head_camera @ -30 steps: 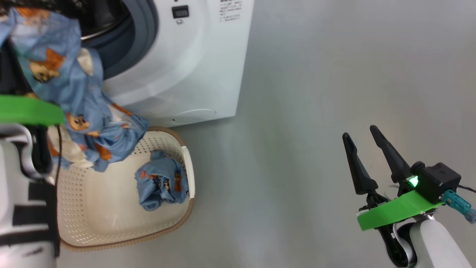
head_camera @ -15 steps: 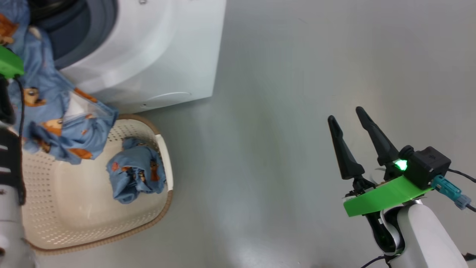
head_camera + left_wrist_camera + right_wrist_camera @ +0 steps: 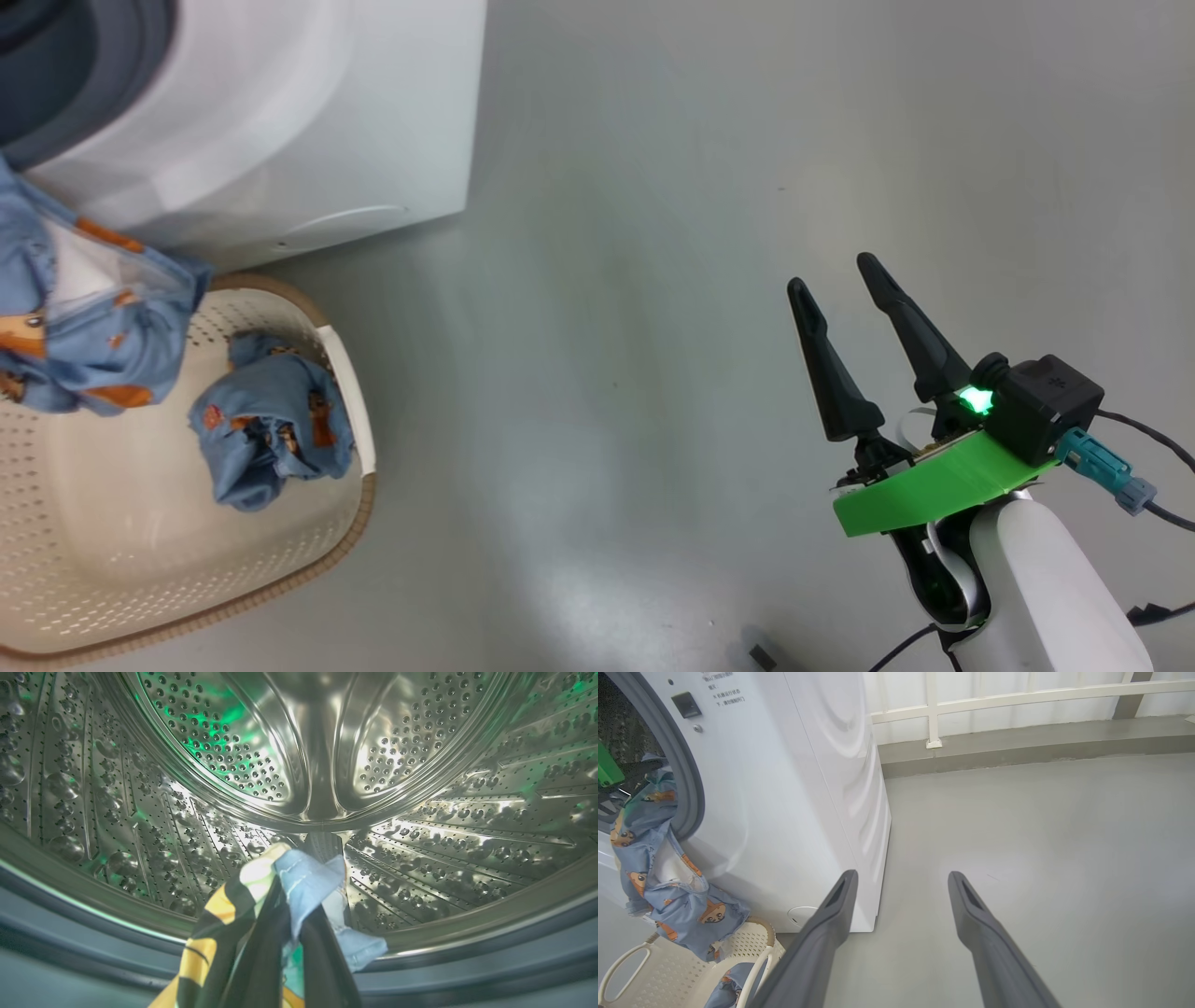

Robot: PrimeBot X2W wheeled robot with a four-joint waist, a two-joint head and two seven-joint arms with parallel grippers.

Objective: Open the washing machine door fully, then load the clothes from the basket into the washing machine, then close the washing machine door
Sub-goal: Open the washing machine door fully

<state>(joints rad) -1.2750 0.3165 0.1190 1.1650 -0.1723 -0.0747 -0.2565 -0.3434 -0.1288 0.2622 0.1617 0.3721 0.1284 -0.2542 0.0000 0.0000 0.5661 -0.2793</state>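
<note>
Left wrist view, step: loading; left tool [image 3: 320, 858] at the mouth of the washing machine [image 3: 280, 112] drum [image 3: 233, 742], clamped tight on one of the clothes [image 3: 303, 877].
Trailing cloth: hangs over the seal [image 3: 689, 788] toward the basket [image 3: 347, 373].
Next: likely reach deeper, then let go.
Right tool [image 3: 829, 273]: fingers spread wide, holding nothing, above bare floor [image 3: 653, 280].
Basket: another garment [image 3: 271, 429] lies inside.

From my console I count one washing machine [image 3: 280, 121] with one steel drum [image 3: 140, 812], and one basket [image 3: 347, 373]. The garments come to two: one hanging garment [image 3: 103, 345] and one bundled garment [image 3: 271, 429]. There is one right gripper [image 3: 833, 273] with two jaws, and one white railing [image 3: 1017, 697] along the far wall.
</note>
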